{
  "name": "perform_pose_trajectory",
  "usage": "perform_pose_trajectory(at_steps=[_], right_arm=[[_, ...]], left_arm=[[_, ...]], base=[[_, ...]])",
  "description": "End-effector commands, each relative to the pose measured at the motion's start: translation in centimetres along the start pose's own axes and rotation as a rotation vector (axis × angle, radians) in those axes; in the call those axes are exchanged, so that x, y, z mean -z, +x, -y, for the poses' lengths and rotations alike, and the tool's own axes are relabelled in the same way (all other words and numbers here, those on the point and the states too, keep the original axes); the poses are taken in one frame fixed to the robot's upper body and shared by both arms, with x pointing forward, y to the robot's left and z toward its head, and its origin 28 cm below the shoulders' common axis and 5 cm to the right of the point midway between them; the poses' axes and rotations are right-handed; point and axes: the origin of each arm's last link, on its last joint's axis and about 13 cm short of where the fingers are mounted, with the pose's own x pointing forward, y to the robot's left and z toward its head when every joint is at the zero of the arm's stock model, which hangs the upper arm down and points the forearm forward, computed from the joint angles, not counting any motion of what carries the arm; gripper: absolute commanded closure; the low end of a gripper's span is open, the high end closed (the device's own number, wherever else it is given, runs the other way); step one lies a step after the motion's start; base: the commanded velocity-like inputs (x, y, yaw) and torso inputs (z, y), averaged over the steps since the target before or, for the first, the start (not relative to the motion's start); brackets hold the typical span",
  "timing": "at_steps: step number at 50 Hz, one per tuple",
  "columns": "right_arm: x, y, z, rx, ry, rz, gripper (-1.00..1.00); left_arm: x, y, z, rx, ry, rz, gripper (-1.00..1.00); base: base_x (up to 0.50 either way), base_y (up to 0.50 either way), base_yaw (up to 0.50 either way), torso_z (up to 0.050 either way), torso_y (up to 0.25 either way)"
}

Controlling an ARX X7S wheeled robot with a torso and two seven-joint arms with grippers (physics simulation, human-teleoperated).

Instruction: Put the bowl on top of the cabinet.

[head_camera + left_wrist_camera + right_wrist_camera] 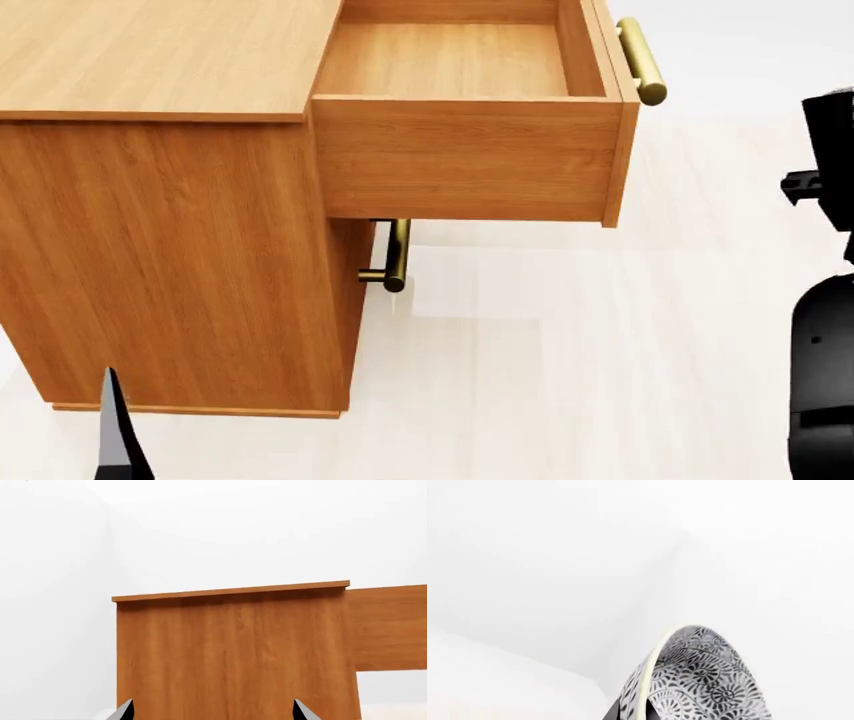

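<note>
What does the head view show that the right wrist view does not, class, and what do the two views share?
Only the head view shows the cabinet, its open, empty top drawer, two brass handles and the left claw's fingertip. Only the right wrist view shows the bowl, held on edge with the right claw clamped on its rim at the frame's bottom, against white walls. Both share only pale, plain surroundings; no object appears in both.

Bright, even render; sharp focus; faint shadow under open drawer.
</note>
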Motion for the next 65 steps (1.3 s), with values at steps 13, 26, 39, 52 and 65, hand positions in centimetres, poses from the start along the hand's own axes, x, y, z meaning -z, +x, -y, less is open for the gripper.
perform_pose_trajectory(at_steps=[13,26,39,52,65], right_arm=[[-12.1,3.3,2.5,0.08,0.094,0.37,1.0],[-21.2,4.0,0.1,-0.082,0.114,0.646,1.0],[-29.1,-1.0,2.3,-0.355,0.146,0.838,1.0],[-32.6,-6.3,0.7,-0.616,-0.03,1.008,1.0],[-33.2,-9.2,-1.9,-0.721,-0.067,1.054,1.0]], left_arm=[[0.2,-0.1,-0.4,-0.02,-0.004,0.009,-1.0],[0.1,-0.1,-0.5,-0.017,-0.008,0.011,-1.0],[0.0,-0.3,-0.5,-0.01,-0.014,0.008,-1.0],[-0.2,-0.5,-0.5,-0.002,-0.025,0.008,-1.0],[-0.4,-0.5,-0.4,0.003,-0.032,0.011,-1.0]], base=[[0.0,0.0,0.0,0.0,0.0],[0.0,0.0,0.0,0.0,0.0],[0.0,0.0,0.0,0.0,0.001],[0.0,0.0,0.0,0.0,0.0],[0.0,0.0,0.0,0.0,0.0]])
